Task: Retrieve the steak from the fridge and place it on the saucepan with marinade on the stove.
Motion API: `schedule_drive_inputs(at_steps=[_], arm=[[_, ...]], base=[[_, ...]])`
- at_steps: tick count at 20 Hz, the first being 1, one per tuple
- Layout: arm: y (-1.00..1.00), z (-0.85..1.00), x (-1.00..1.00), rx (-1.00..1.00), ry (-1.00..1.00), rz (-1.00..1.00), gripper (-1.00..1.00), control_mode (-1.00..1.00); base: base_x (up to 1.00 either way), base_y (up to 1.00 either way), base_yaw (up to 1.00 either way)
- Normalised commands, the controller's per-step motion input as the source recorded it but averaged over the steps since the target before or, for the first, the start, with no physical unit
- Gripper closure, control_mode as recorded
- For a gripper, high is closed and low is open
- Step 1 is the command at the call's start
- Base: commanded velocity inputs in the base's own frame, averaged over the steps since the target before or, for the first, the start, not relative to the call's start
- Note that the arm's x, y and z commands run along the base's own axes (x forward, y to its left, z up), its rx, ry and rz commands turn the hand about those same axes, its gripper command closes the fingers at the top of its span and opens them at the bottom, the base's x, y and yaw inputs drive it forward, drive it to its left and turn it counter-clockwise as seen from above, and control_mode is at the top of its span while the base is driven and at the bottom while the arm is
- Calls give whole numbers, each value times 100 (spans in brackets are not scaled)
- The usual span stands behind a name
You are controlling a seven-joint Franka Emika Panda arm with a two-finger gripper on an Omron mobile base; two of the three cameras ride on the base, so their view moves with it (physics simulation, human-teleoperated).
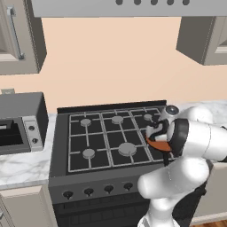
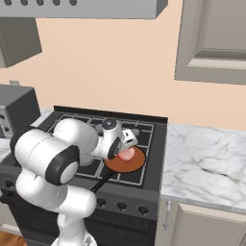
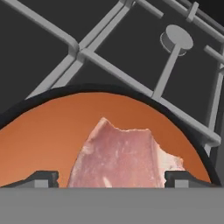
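Observation:
The steak (image 3: 118,153), a red-pink slab, lies inside the saucepan with marinade (image 3: 48,135), on its orange-brown bottom. The pan (image 2: 122,166) sits on the front right burner of the stove (image 1: 106,137), its dark handle pointing toward the knobs. My gripper (image 3: 111,177) hovers just above the pan, open, its two fingertips (image 3: 43,177) standing wide on either side of the meat. From the right base view the steak (image 2: 127,154) shows pink just under the hand (image 2: 126,143). In the left base view my arm covers most of the pan (image 1: 157,145). The fridge is out of view.
A grey countertop oven (image 1: 20,126) stands on the marble counter left of the stove. More marble counter (image 2: 206,163) runs to the right of the stove (image 2: 153,144). Wall cabinets and a range hood (image 1: 128,6) hang above. Grey grates and grey burners (image 3: 176,38) surround the pan.

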Motion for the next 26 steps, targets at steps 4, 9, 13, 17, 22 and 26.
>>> schedule_drive_inputs(at_steps=[4, 9, 13, 17, 22, 26], arm=[[0, 32, -46, 0, 0, 0, -100, -100], [0, 79, -50, 0, -6, 0, -100, -100], [18, 91, -59, 0, -16, 0, -100, -100], [34, 76, -80, 0, -15, 0, -100, -100], [25, 89, -94, 0, -26, 0, -100, -100], [50, 100, -76, 0, -33, 0, -100, -100]], base=[[0, 0, 0], [0, 0, 0], [0, 0, 0], [0, 0, 0], [0, 0, 0], [0, 0, 0]])
